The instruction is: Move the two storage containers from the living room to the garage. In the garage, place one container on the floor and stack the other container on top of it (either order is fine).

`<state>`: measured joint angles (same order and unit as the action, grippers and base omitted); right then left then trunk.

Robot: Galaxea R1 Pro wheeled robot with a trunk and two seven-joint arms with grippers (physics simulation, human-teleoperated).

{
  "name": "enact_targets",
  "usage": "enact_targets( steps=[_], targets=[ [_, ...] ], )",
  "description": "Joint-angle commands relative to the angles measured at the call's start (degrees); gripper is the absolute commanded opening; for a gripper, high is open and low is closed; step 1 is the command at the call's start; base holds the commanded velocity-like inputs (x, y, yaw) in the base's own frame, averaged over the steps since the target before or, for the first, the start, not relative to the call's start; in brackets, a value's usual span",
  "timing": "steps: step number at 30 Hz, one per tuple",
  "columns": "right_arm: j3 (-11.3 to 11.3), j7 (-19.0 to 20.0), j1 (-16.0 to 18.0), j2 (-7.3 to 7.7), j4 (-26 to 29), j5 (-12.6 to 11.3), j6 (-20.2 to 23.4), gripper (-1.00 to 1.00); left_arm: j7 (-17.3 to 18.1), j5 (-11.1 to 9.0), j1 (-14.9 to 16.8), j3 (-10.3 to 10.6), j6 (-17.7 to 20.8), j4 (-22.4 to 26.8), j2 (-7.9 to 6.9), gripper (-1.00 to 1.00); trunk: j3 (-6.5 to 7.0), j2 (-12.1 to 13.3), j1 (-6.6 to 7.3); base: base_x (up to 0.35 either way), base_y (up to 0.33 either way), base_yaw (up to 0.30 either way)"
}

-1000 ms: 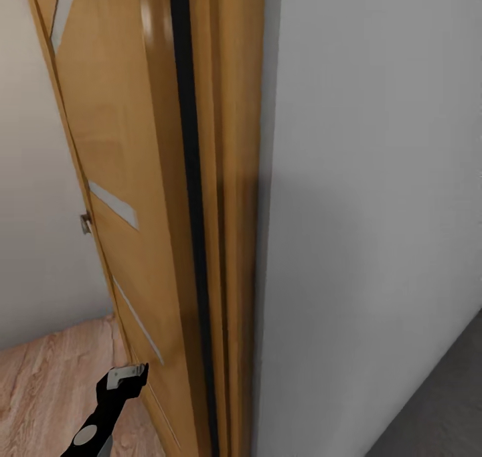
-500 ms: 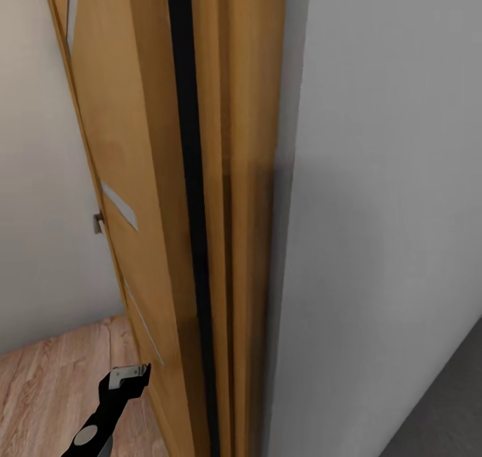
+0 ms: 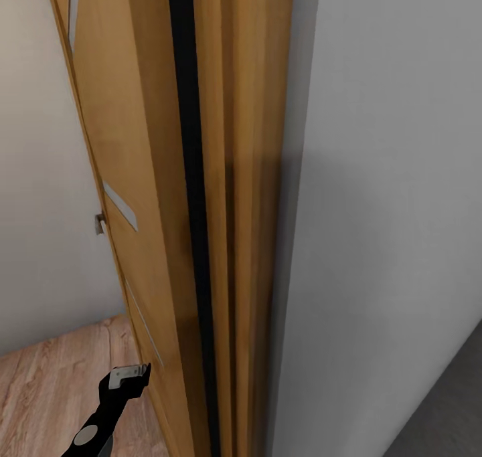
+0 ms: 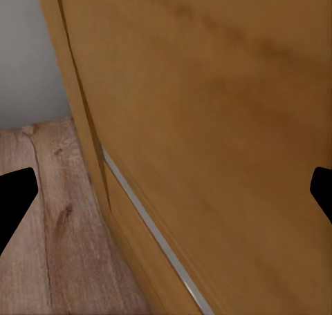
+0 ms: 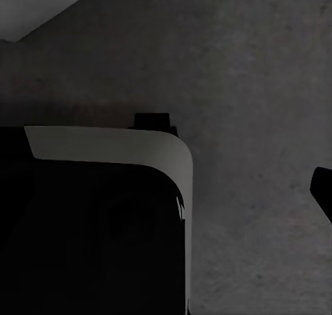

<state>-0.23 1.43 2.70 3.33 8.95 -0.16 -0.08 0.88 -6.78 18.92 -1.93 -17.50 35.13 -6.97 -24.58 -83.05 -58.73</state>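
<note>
An open honey-brown wooden door with slanted pale glass slits (image 3: 144, 176) is seen edge-on, close in front of the head camera. To its right stands a pale grey plaster wall (image 3: 388, 209). Light wood-plank flooring (image 3: 47, 390) lies to the left, and a strip of dark grey rough concrete floor (image 3: 448, 410) shows at the lower right.

No orange-red container is seen in these views, so their bearing from either pincer cannot be told.

The left gripper (image 3: 127, 375) is held low, just beside the door's face; whether it touches the door cannot be told. In the left wrist view its dark fingertips (image 4: 14, 197) stand wide apart with nothing between them.

Of the right gripper, one fingertip (image 5: 324, 191) is seen over the concrete, so its spread cannot be told.
</note>
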Motion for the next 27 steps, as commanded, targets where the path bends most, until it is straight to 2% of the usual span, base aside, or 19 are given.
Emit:
enact_targets(
  steps=[1,27],
  targets=[
    [0.0,0.1,0.0,0.01,0.0,0.0,0.0,1.0,0.4,-0.3,0.1,0.3,-0.2,0.0,0.03,1.0,-0.04,0.0,0.0,0.001,0.0,0.0],
    [0.0,0.2,0.0,0.01,0.0,0.0,0.0,1.0,0.4,-0.3,0.1,0.3,-0.2,0.0,0.03,1.0,-0.03,0.0,0.0,0.017,0.0,-0.002]
  ],
)
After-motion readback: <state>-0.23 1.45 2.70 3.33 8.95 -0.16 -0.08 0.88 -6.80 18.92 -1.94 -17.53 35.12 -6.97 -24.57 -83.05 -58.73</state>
